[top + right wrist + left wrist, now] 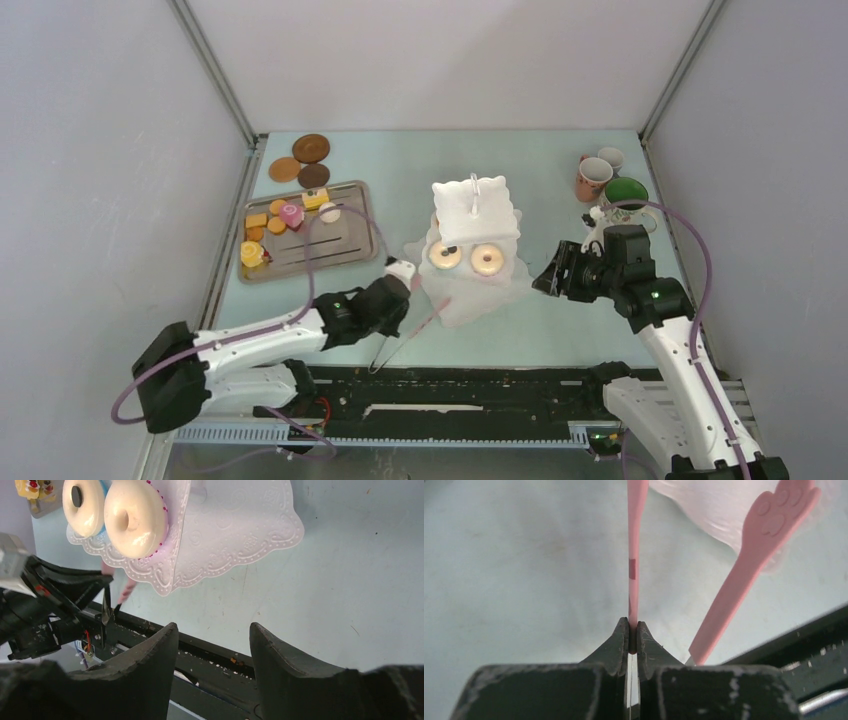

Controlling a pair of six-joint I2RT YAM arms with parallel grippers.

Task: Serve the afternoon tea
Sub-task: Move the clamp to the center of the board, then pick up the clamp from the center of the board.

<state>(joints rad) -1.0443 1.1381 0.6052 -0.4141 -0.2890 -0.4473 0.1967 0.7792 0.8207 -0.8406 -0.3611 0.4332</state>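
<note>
Tiered stand [475,212] just beside left pincer [633,632]

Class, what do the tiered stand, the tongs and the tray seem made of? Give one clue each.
Tiered stand: probably glossy white plastic; thin, embossed, beaded edge. Tongs: likely matte pink plastic or silicone; moulded paw tip. Tray: apparently grey metal; dull sheen, raised rim.

Left gripper [633,630] closed, right gripper [212,630] agape.
</note>
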